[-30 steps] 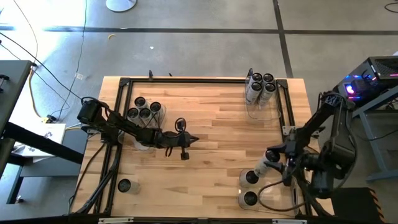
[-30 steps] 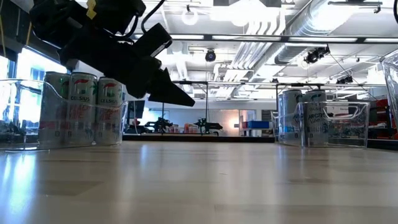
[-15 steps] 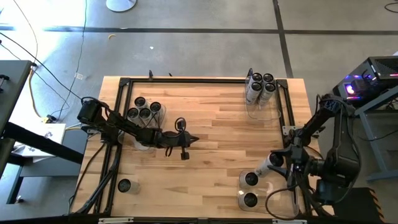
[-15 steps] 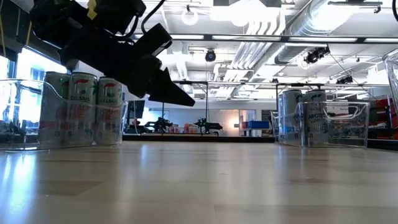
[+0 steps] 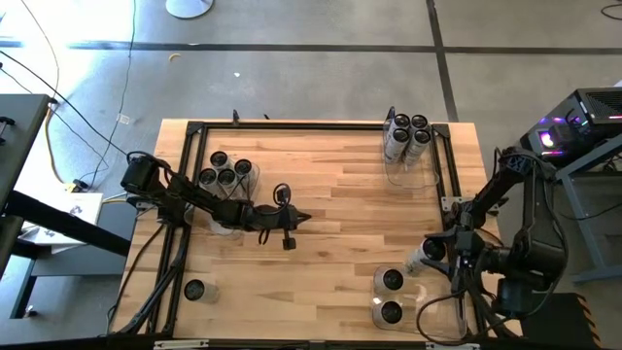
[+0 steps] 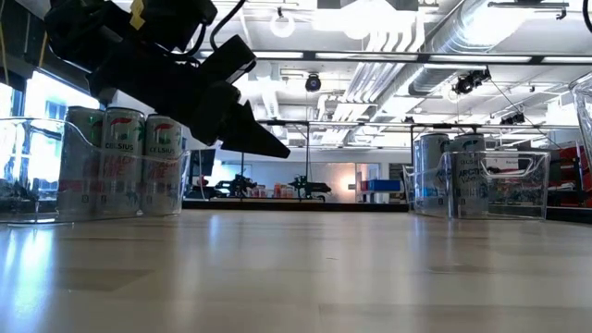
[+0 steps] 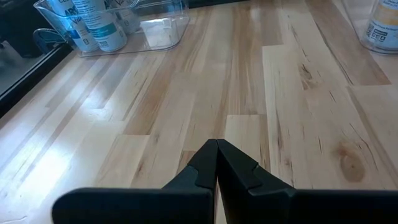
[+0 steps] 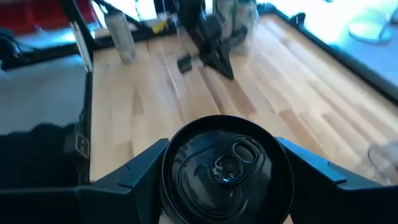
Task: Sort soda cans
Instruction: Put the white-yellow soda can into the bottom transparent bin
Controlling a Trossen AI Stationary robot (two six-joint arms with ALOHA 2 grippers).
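In the right wrist view a soda can [image 8: 227,165] fills the lower centre of the frame, its dark round top with the pull tab facing the camera, and the right hand [image 8: 227,177] grasps it with a finger [image 8: 134,171] pressed to either side. In the high view this right hand [image 5: 439,251] sits at the lower right of the frame, over the desk's [image 5: 330,194] right edge, with the gripped can [image 5: 420,258] lying tilted in it. Just below it in the frame, two more cans [image 5: 391,281] stand in a clear bin [image 5: 408,309] at the desk's lower right corner.

The left hand [image 5: 303,217] reaches from the left side of the frame to a spot left of centre, hanging above bare wood. Its fingers [image 7: 214,163] are clenched together on nothing, tips meeting in a point.

A single can [image 5: 194,290] stands alone at the lower left of the high view. Behind the left arm, a cluster of cans [image 5: 226,172] stands in a clear bin [image 5: 251,178] at the left, showing in the low view as a row behind clear plastic [image 6: 120,162]. Farthest off, at the upper right corner of the desk, another group of cans [image 5: 406,132] fills a clear bin [image 5: 403,167].
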